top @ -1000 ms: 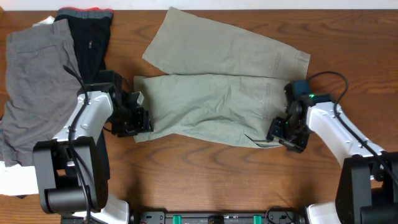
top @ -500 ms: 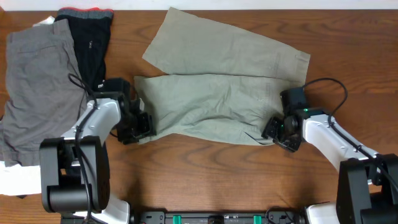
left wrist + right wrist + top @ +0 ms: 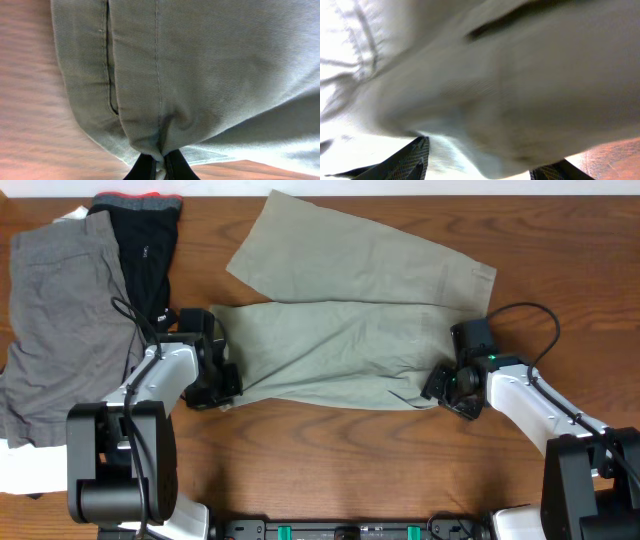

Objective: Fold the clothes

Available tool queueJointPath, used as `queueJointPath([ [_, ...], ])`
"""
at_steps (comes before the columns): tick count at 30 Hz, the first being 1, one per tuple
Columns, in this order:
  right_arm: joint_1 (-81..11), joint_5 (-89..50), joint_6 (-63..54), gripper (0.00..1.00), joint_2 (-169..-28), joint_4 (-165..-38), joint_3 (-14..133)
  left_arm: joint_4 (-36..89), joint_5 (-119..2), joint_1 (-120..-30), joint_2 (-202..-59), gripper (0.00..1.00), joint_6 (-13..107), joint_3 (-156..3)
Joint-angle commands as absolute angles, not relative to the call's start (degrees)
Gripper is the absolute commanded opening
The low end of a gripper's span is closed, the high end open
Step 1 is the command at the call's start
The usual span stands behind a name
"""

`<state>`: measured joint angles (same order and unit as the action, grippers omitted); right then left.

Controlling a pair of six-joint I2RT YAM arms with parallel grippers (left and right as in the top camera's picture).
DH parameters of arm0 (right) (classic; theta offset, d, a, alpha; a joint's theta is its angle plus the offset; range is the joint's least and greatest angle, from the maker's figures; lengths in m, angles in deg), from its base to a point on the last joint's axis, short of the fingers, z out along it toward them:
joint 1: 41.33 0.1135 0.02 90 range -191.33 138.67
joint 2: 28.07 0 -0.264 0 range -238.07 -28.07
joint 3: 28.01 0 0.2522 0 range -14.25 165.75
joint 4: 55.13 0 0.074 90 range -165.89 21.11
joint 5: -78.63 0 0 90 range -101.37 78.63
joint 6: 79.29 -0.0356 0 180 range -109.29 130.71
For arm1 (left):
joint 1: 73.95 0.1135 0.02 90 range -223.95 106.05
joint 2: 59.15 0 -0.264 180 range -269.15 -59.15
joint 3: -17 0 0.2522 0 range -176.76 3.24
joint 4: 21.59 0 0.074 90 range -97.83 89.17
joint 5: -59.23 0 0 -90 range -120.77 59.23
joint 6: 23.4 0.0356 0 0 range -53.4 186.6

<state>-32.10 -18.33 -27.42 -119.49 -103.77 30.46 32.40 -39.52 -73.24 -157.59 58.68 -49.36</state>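
The clothes, light khaki shorts (image 3: 340, 340), lie spread across the middle of the wooden table, one leg angled toward the back. My left gripper (image 3: 228, 380) is at their left edge. In the left wrist view it (image 3: 159, 162) is shut, pinching a fold of the khaki cloth (image 3: 200, 65) between its dark fingers. My right gripper (image 3: 437, 388) is at the shorts' lower right corner. The right wrist view shows its (image 3: 485, 160) fingers (image 3: 410, 160) standing wide apart, with a rounded edge of the cloth (image 3: 510, 90) hanging between them, blurred.
Darker grey shorts (image 3: 55, 330) lie at the far left, next to a black garment with a red waistband (image 3: 145, 250). Something white (image 3: 25, 470) shows at the lower left edge. Bare wood (image 3: 330, 460) runs along the table's front.
My left gripper has shut on the shorts' left edge. My right gripper has moved left onto the lower right corner, its fingers still apart.
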Motion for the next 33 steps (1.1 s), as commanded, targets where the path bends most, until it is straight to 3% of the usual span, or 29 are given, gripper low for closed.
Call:
queueJointPath([
  [1, -32.05, -17.19, -26.72, 0.61, -120.98, -103.57, 28.69, 33.23, -30.14, -71.85, -155.79, 0.06, 58.35, -50.71],
  [15, -32.05, -17.15, -19.73, 0.5, -120.98, -96.4, 28.69, 33.19, -29.03, -71.19, -153.11, 0.06, 58.09, -50.73],
  [21, -32.05, -14.11, -18.33, 0.3, -120.98, -94.37, 28.71, 33.01, -29.03, -71.19, -153.11, 0.06, 58.09, -50.73],
  [23, -32.25, -12.16, -18.33, 0.27, -120.96, -94.3, 28.73, 32.95, -29.03, -71.19, -153.11, 0.06, 58.09, -50.73],
  [25, -32.88, -11.79, -17.41, 0.32, -120.96, -93.54, 28.89, 32.86, -29.03, -71.19, -153.11, 0.06, 58.09, -50.73],
  [30, -34.54, -17.52, -6.63, 0.58, -120.93, -91.94, 31.55, 32.77, -29.03, -71.19, -153.11, 0.06, 58.09, -50.73],
  [33, -34.87, -17.67, -3.09, 0.63, -120.96, -92.25, 33.06, 32.75, -29.03, -71.19, -153.11, 0.06, 58.09, -50.73],
])
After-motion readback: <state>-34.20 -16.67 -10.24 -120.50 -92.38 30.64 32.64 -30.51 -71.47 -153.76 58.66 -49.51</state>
